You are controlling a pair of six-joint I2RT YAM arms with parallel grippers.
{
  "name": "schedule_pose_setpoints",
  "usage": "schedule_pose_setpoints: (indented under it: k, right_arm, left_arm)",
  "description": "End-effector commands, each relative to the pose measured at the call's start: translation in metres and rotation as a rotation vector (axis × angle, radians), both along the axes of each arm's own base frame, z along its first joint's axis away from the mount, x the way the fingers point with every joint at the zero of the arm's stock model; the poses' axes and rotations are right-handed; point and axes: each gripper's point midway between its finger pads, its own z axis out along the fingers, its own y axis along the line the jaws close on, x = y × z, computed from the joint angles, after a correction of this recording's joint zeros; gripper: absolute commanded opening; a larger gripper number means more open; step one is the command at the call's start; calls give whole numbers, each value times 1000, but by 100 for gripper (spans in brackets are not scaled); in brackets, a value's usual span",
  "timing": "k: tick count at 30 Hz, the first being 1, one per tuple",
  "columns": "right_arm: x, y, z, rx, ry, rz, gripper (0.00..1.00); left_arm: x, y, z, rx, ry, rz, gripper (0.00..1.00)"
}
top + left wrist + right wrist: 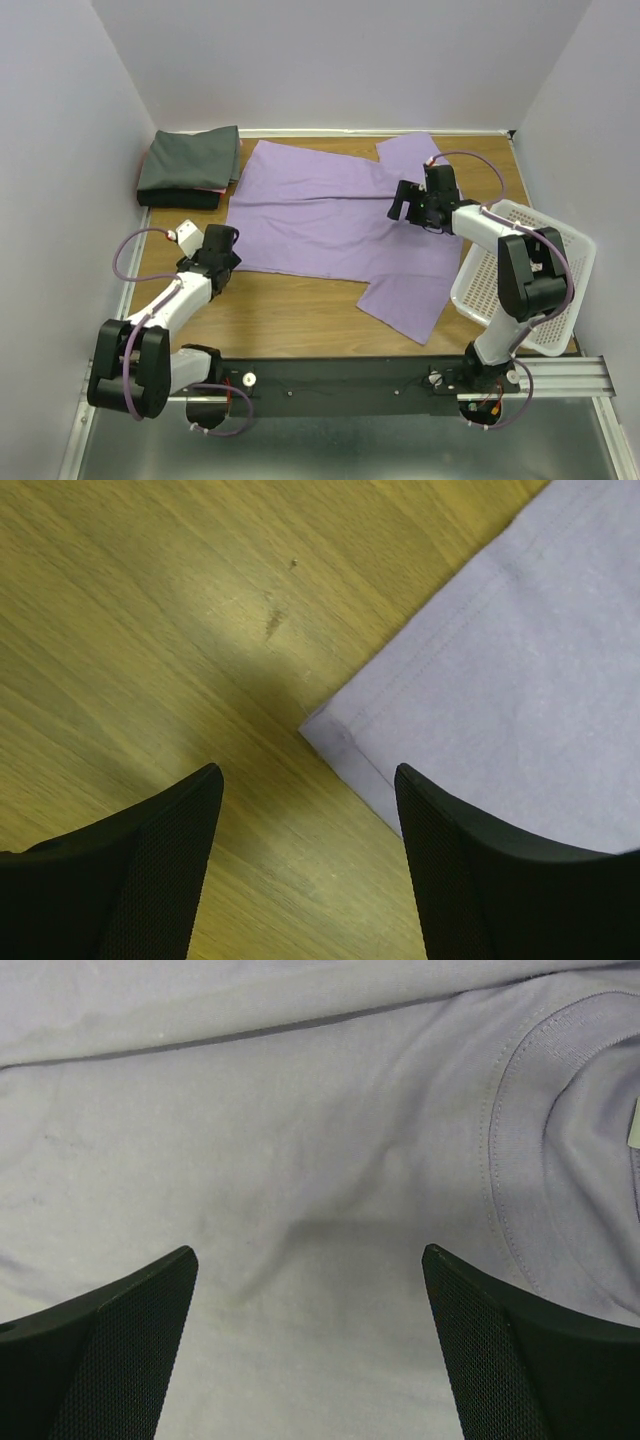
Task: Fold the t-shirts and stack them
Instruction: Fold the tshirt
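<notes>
Where the overhead camera looks down, a wooden table (290, 320) sits boxed in by pale walls (60, 130), with a metal rail (570, 372) along its near edge. A lavender t-shirt (320, 215) lies spread flat across the middle. A folded dark grey t-shirt (190, 160) sits in the far left corner on top of a pinkish one (205, 189), of which only an edge shows. A white mesh basket (565, 290) stands at the right edge.

From the left wrist, the left gripper (308, 772) has its jaws apart over bare wood grain, and the shirt's hem corner (330, 725) lies between them.

From the right wrist, the right gripper (310, 1252) has its jaws spread wide above the lavender cloth, with the collar (500, 1150) at the right.
</notes>
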Motion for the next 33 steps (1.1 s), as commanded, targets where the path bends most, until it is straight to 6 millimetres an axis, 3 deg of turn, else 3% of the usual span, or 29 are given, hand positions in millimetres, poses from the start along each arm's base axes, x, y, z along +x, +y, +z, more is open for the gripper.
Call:
schedule_pose_setpoints:
  k: [1,7,19,22,28,32,33]
  right_arm:
    - [1,1,3,23,-17,3,100]
    - [1,0,2,29,-14,1,100]
    - [0,-1,2,32,-18,0,100]
    - [1,-2,3,32,-19,-3,100]
    - [1,-2,3,32,-19,-3,100]
    - [1,-3,4,33,-22,-3,100]
    - [0,-2,5,34,-25,-2,100]
  left_arm:
    - [-1,4,-9,-26,20,3,75]
    - [7,12,-12,-7,51,0,66]
    - [13,9,-26,-53,82,-41,63]
    - [14,7,-28,-62,89,-51,58]
    - [16,2,-34,-75,110,-83,35]
    - [16,1,-32,-79,99,-95,34]
    - [16,0,-32,-80,98,-101,26]
